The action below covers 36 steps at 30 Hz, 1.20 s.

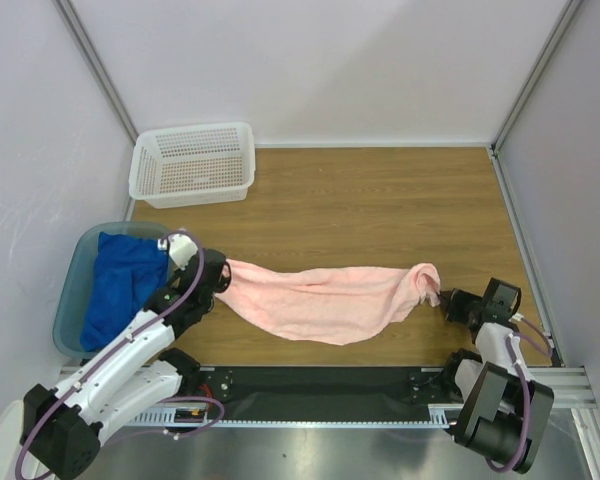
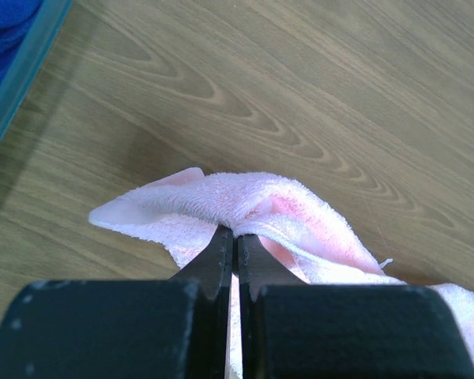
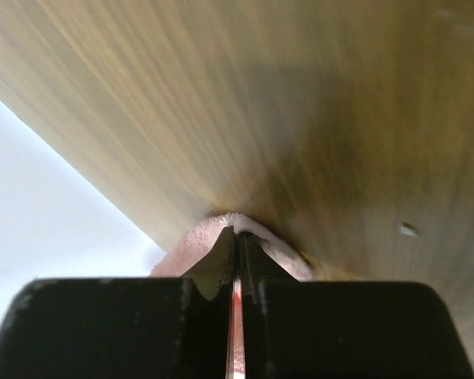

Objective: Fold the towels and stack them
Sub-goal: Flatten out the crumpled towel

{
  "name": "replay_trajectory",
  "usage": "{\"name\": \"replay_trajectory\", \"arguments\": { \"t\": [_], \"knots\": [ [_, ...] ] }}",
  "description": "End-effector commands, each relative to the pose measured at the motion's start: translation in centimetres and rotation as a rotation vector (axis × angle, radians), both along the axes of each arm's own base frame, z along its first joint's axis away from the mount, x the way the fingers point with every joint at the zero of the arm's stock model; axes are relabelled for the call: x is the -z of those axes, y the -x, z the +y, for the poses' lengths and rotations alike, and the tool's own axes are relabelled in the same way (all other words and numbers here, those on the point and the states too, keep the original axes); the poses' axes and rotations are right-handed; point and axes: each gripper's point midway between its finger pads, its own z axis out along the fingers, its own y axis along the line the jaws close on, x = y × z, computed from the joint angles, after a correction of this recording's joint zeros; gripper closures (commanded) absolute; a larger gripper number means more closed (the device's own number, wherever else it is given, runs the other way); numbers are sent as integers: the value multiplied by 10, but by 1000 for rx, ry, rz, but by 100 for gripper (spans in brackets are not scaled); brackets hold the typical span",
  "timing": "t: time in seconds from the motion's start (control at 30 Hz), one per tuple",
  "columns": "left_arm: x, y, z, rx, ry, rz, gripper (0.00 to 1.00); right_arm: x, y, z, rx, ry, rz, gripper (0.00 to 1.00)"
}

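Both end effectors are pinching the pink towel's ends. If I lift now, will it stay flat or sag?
The pale pink terry-cloth towel will probably sag midway: it lies rumpled between the left end effector and right end effector. It looks thin and light, likely an easy lift. Its fuzzy pile probably resists slipping.

One towel (image 1: 325, 300) stretches left to right across the near part of the surface (image 1: 380, 200), left end in the left pincer (image 1: 220, 280), right end in the right pincer (image 1: 448, 300). Tub (image 1: 75, 290) at the surface's left edge, just left of the left pincer, with a second towel (image 1: 120, 285) heaped in it. Basket (image 1: 195, 190) behind the tub, in the far left corner, well apart from the stretched towel.
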Motion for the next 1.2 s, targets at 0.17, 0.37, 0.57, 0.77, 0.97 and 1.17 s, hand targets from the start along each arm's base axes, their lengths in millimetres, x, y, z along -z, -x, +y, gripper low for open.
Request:
{"name": "replay_trajectory", "arguments": {
  "t": [0.17,0.37,0.57,0.77,0.97,1.17],
  "knots": [
    [-76,-30,7,-55,-15,-200,100,-120,-75,-37,-159,365,-330,100],
    [-146,-41,10,-58,-23,-343,100,-235,-105,-40,-368,782,-548,100],
    [-215,-37,13,-38,-2,-473,100,-312,-116,-12,-591,1046,-823,100],
    [-249,-20,10,25,52,-518,100,-376,-86,34,-814,1350,-1068,100],
    [-231,15,12,49,161,-442,100,-386,-28,51,-780,1575,-1059,100],
    [-187,45,13,34,277,-333,100,-355,6,51,-750,1524,-965,100]
  ]
}}
